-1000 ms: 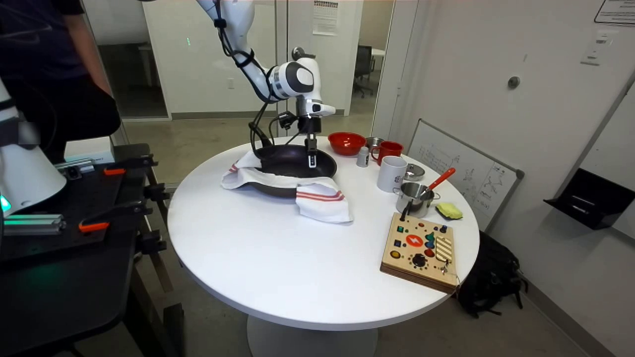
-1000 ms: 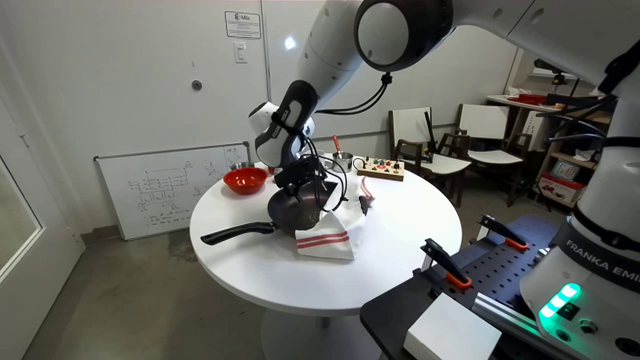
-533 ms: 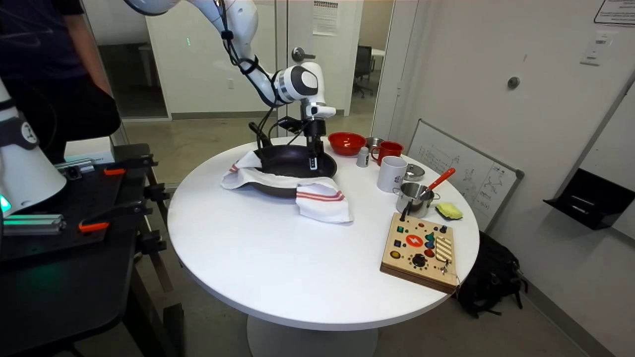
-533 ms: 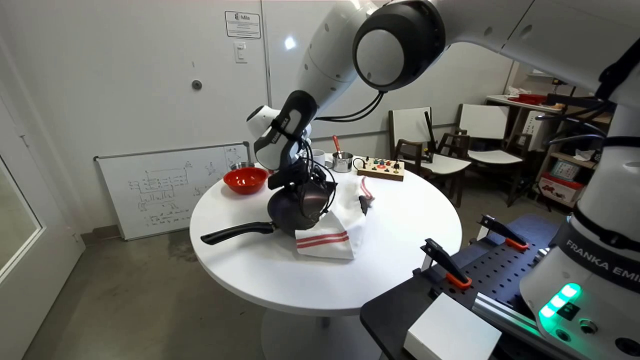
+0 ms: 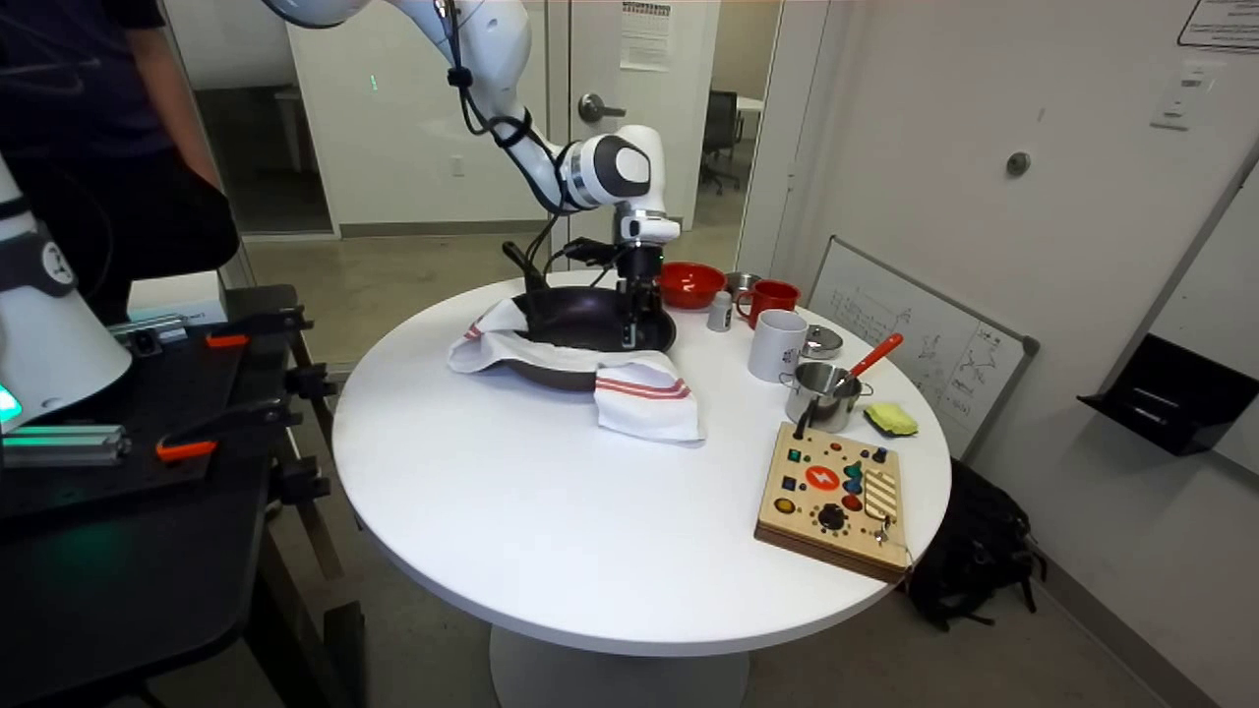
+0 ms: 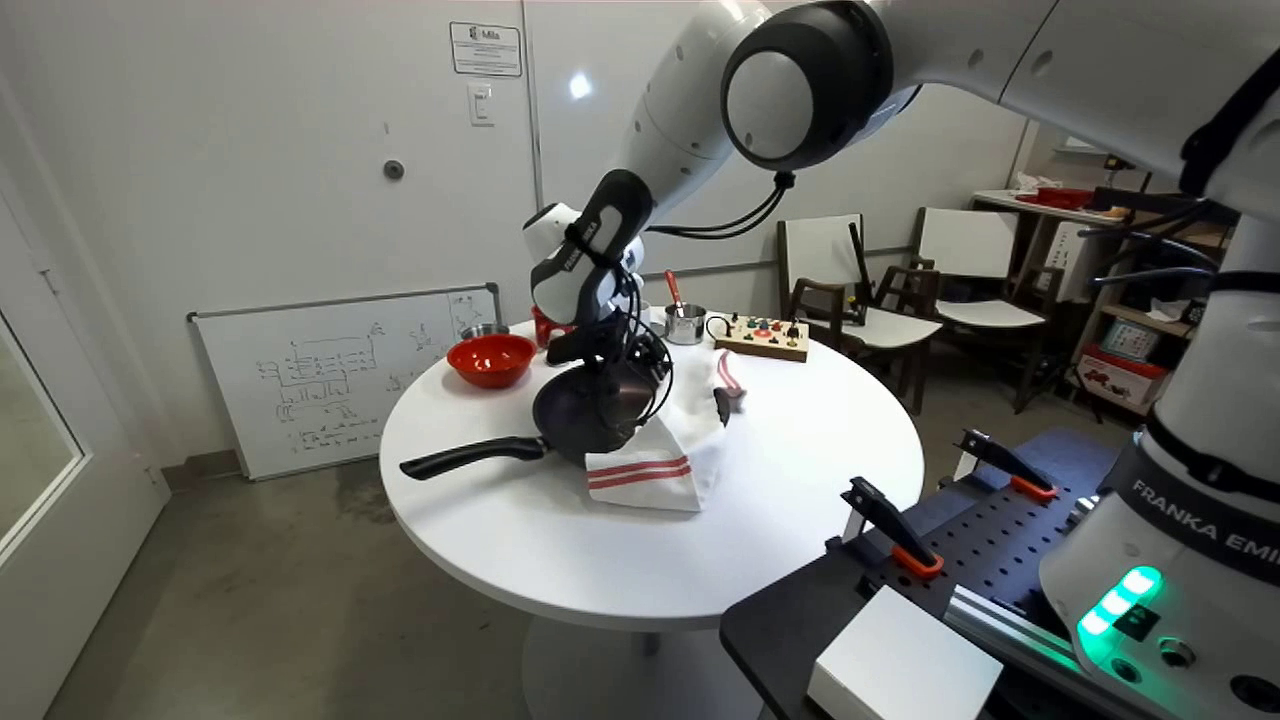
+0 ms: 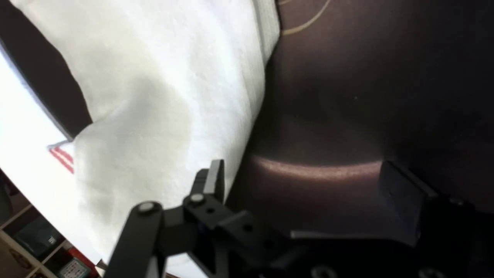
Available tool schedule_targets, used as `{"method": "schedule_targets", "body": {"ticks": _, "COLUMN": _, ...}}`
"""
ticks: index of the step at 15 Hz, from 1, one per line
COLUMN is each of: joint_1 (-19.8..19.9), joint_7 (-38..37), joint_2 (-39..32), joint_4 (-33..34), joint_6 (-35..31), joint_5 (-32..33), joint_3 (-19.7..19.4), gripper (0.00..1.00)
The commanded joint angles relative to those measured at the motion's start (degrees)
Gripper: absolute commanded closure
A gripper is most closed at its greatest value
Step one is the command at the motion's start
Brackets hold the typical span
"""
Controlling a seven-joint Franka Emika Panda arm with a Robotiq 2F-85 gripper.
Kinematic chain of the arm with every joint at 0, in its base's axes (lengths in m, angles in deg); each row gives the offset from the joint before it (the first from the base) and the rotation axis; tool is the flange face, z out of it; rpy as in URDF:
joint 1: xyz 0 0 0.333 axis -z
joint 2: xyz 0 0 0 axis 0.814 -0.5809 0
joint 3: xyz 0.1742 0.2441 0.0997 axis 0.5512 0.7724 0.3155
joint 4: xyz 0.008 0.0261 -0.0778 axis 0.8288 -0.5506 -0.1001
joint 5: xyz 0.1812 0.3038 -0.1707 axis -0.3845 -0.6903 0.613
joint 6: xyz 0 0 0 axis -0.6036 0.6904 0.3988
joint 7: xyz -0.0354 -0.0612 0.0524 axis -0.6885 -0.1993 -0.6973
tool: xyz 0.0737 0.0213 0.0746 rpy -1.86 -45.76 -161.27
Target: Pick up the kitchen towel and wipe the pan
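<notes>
Though the arm [image 6: 770, 100] partly hides the pan [image 6: 575, 410] in an exterior view, the kitchen towel [image 6: 690, 432] lies across its rim, both slightly shifted since; in the wrist view, the gripper [image 7: 303, 177] gapes wide, holding nothing, one finger [image 7: 401, 189] shadowed.

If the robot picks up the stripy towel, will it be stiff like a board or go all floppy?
Probably all floppy: the towel bends over the rim of the pan, so it looks soft. It may well be light, since it looks thin. Lifting one end would likely leave the rest drooping, because it sags down onto the table.
</notes>
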Motion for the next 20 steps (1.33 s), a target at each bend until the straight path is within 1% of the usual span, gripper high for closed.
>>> {"method": "schedule_targets", "body": {"ticks": 1, "joint_1": 3.81, "joint_7": 0.49, "joint_2": 1.72, "joint_4": -1.72, "joint_6": -3.73, "joint_5": -1.26, "joint_3": 2.87, "gripper": 0.00}}
{"method": "schedule_targets", "body": {"ticks": 4, "joint_1": 5.12, "joint_7": 0.77, "joint_2": 1.40, "joint_4": -1.27, "joint_6": -4.45, "joint_5": -1.28, "joint_3": 3.63, "gripper": 0.00}}
{"method": "schedule_targets", "body": {"ticks": 6, "joint_1": 4.99, "joint_7": 0.40, "joint_2": 1.66, "joint_4": -1.13, "joint_6": -4.42, "joint_5": -0.99, "joint_3": 3.70, "gripper": 0.00}}
{"method": "schedule_targets", "body": {"ticks": 12, "joint_1": 1.12, "joint_7": -3.77, "joint_2": 3.41, "joint_4": -0.78, "joint_6": -1.66, "joint_5": 1.17, "joint_3": 1.44, "gripper": 0.00}}
{"method": "schedule_targets", "body": {"ticks": 15, "joint_1": -0.03, "joint_7": -5.92, "joint_2": 5.39, "joint_4": -2.72, "joint_6": 1.05, "joint_5": 1.43, "joint_3": 1.11, "gripper": 0.00}}
{"method": "schedule_targets", "body": {"ticks": 18, "joint_1": -0.48, "joint_7": -9.10, "joint_2": 7.58, "joint_4": -5.98, "joint_6": 2.16, "joint_5": 1.71, "joint_3": 0.77, "gripper": 0.00}}
{"method": "schedule_targets", "body": {"ticks": 20, "joint_1": 0.19, "joint_7": -8.53, "joint_2": 8.46, "joint_4": -8.45, "joint_6": -0.21, "joint_5": 2.31, "joint_3": 1.21, "gripper": 0.00}}
